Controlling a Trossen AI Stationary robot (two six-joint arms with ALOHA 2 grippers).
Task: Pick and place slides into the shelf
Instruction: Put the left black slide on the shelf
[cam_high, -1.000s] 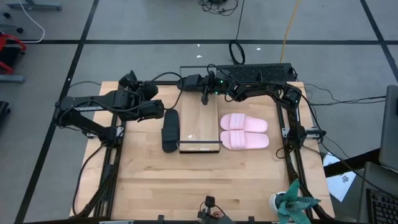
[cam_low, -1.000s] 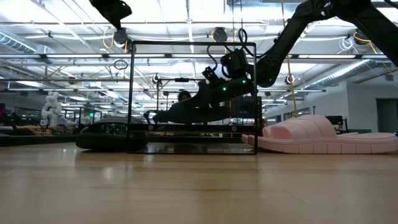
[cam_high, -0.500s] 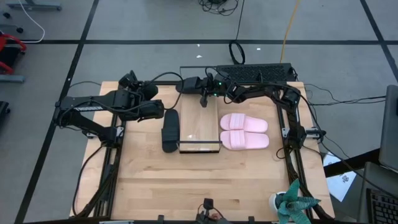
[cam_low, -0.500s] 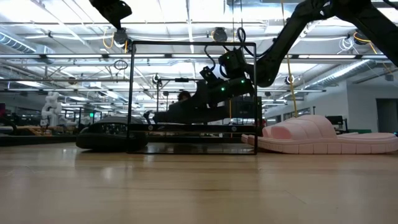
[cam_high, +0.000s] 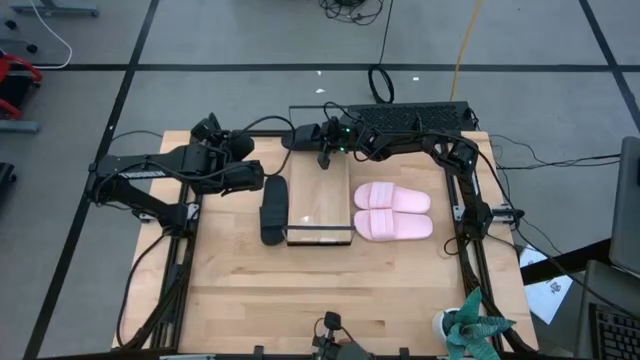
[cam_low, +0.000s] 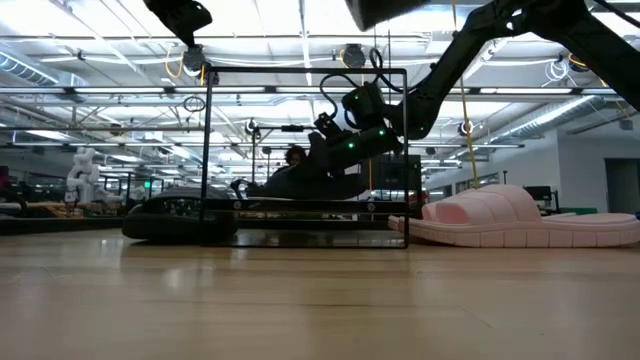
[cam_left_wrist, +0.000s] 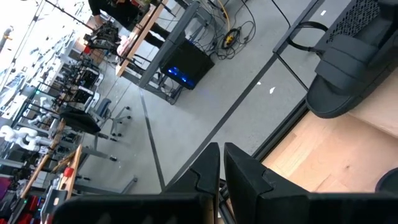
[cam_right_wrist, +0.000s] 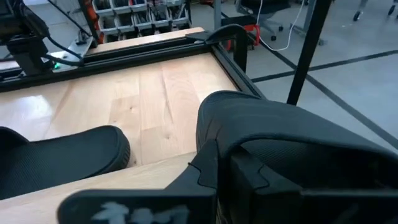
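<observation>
- Right gripper (cam_high: 327, 150) reaches over the far end of the shelf (cam_high: 322, 195), a narrow light-wood board in a thin black metal frame near the middle of the wooden tabletop (cam_high: 300, 290).
- Its fingers are pressed onto the strap of a matte black open-toe slide sandal (cam_right_wrist: 292, 149); the right wrist view shows the fingers (cam_right_wrist: 214, 168) clamped on the strap's edge.
- In the low view that held black slide (cam_low: 300, 183) hangs inside the shelf frame (cam_low: 205, 150), tilted, its lower end at or just above the board; contact with the board is not clear.
- Second matte black slide sandal (cam_high: 273, 209) lies on the tabletop just beside the shelf's left long side, lengthwise along it; in the low view (cam_low: 180, 220) it sits at the frame's left corner.
- Pale pink pair of wide-strap slide sandals (cam_high: 392, 211) lies side by side on the tabletop right of the shelf, close to it, not touching as far as the high view shows.
- Left gripper (cam_left_wrist: 222, 177) waits above the far left of the table, left of the shelf, fingers nearly pressed together, only a thin gap between them, pinching nothing.
- Left wrist view catches a black slide (cam_left_wrist: 351, 74) at the table edge, with the grey floor beyond.
</observation>
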